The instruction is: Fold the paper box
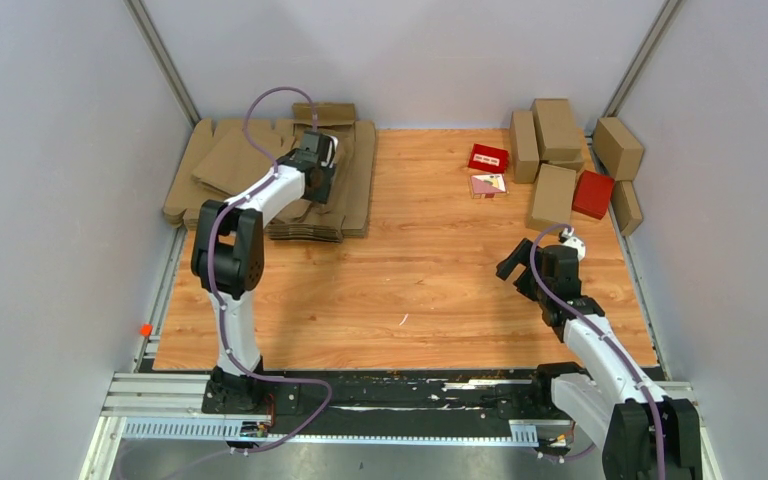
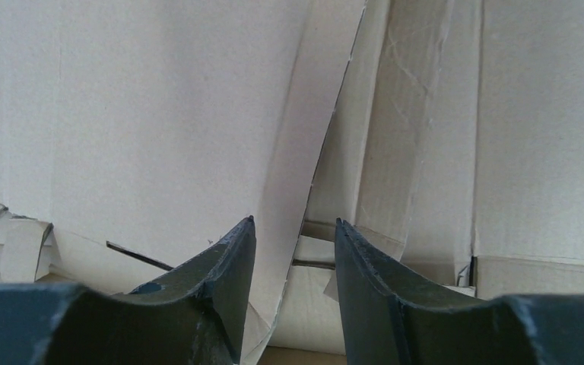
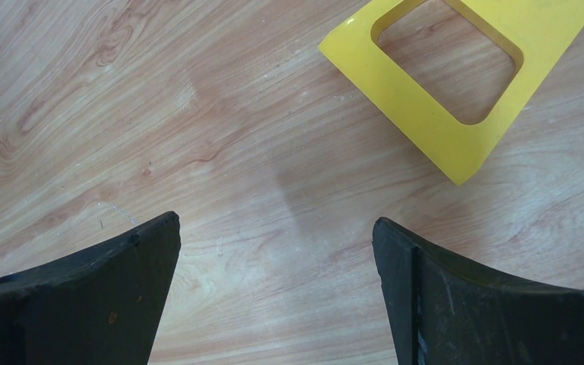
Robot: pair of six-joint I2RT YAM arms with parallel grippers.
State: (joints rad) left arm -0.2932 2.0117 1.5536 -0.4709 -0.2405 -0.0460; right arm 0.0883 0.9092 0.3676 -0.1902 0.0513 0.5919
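Picking of one sheet from the pile is the step in hand, as I judge it. The left gripper (image 2: 294, 224) sits low over the stack of flat brown cardboard blanks (image 1: 222, 165). Its jaws stand about half apart and pinch nothing yet. Between its fingers (image 2: 228, 258) rises a narrow flap of the paper box (image 2: 160, 114), the plain brown die-cut cardboard sheet on top. The rest of this sheet spreads ahead of the fingertips and to their left.

The flap lies close against the left finger, while the right finger is apart from it. To do it well, the hand should centre on the flap and take this one layer only, not the blanks below. The cardboard looks thin, so a soft grip and a slow lift seem safer.

The right gripper (image 3: 274, 220) hangs wide open over the light wooden table (image 3: 198, 114), holding nothing. A flat yellow frame with a rectangular opening (image 3: 426, 129) lies ahead of its right finger.
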